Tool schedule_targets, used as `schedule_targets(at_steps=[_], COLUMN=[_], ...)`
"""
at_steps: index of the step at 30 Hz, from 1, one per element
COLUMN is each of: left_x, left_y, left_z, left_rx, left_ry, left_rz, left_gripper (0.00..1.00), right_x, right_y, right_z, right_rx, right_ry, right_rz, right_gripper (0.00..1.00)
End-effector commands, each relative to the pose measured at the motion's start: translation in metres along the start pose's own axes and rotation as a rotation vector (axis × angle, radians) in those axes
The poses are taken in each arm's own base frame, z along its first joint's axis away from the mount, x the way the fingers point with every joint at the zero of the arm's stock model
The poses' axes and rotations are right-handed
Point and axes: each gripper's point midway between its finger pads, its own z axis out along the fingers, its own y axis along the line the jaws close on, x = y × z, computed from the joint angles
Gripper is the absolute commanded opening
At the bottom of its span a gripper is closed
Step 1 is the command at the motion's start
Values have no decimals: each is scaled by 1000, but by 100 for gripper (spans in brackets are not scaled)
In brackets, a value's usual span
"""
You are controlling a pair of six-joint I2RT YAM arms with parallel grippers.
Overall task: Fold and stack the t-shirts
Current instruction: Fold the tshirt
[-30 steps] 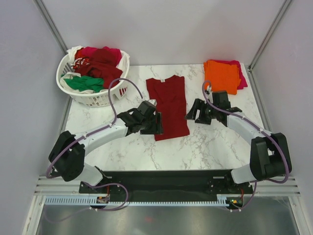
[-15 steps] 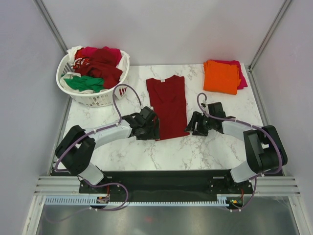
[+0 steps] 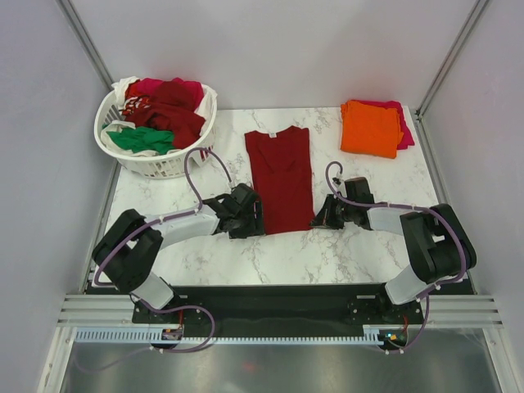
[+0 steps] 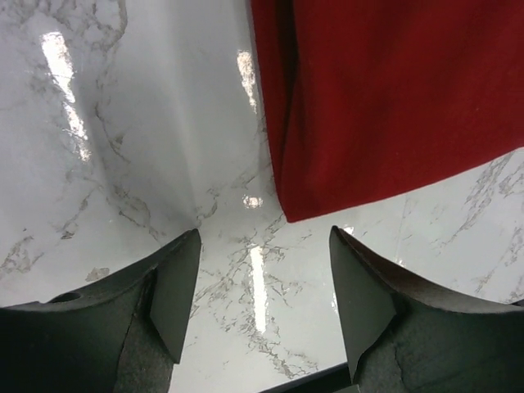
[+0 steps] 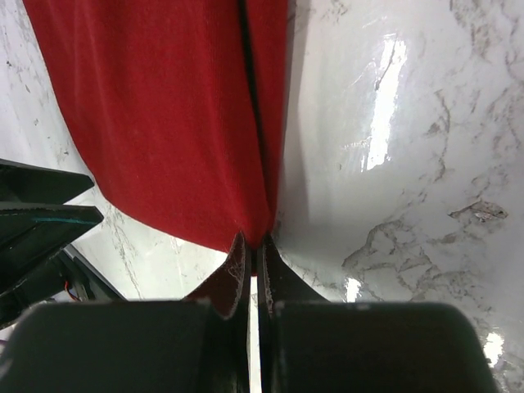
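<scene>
A dark red t-shirt lies flat in the middle of the table, folded into a long strip with its collar at the far end. My right gripper sits low at its near right corner. In the right wrist view that gripper is shut, with the hem corner of the dark red t-shirt pinched at its tips. My left gripper is at the near left corner. In the left wrist view it stands open over bare marble, the corner of the dark red t-shirt just beyond its fingertips.
An orange t-shirt lies folded on a magenta one at the far right corner. A white lattice basket at the far left holds crumpled red, green and white shirts. The table's near edge is close behind both grippers.
Both grippers came down along the shirt's sides to its near corners. The right gripper went from open to shut on the hem corner. The left stayed open.
</scene>
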Motion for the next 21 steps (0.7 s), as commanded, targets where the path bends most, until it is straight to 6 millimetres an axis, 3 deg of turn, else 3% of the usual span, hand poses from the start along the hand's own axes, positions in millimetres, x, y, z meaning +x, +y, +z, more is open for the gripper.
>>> schedule_targets(at_steps=[1, 6, 12, 15, 18, 19, 21], left_x=[-9, -15, -11, -11, -9, -10, -12], left_y=[-15, -24, -18, -19, -21, -24, -27], left_z=[6, 10, 23, 28, 32, 32, 29], left_rx=[55, 109, 77, 72, 78, 83, 94], left_ry=[-30, -70, -57, -51, -34, -33, -40], left_rz=[-82, -103, -120, -118, -118, -112, -106], left_gripper=[71, 67, 56, 41, 8, 2, 2], right_x=[27, 30, 32, 32, 32, 31, 30], right_y=[-26, -27, -25, -25, -20, -18, -12], right_z=[3, 3, 3, 4, 4, 3, 1], right_rx=[82, 78, 68, 65, 48, 41, 28], right_ry=[60, 70, 77, 80, 81, 78, 76], right_rz=[8, 7, 4, 8, 10, 11, 16], right_gripper=[0, 0, 0, 0, 0, 0, 0])
